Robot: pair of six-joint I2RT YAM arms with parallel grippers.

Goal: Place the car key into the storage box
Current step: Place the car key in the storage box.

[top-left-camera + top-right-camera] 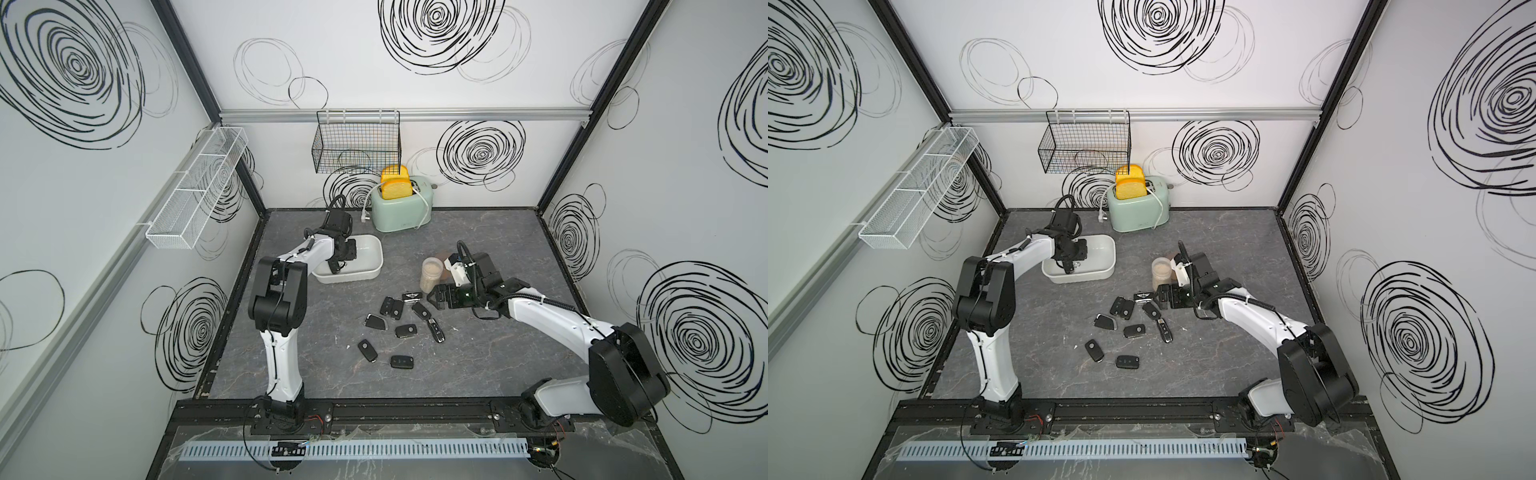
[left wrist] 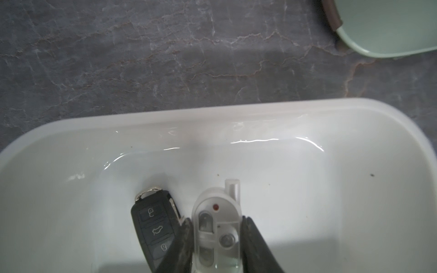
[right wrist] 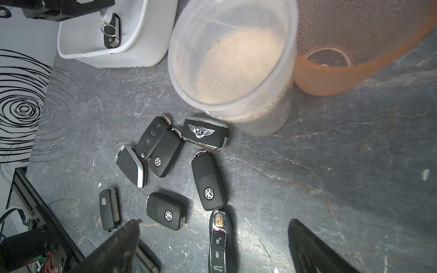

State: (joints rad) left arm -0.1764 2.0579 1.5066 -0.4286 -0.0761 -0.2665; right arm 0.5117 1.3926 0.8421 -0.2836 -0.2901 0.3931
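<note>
Car key [image 2: 216, 227], a translucent white fob, sits pinched between the left gripper's [image 2: 216, 221] dark fingers [image 2: 179, 245] at lower centre, over the white storage box [image 2: 354, 123] (a black key [image 2: 151, 227] lies inside); right gripper [image 3: 214, 223] spread wide.

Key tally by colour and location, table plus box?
Black keys on table: 9
Black key in box: 1
Clear key in left gripper, over box: 1
Total: 11
</note>
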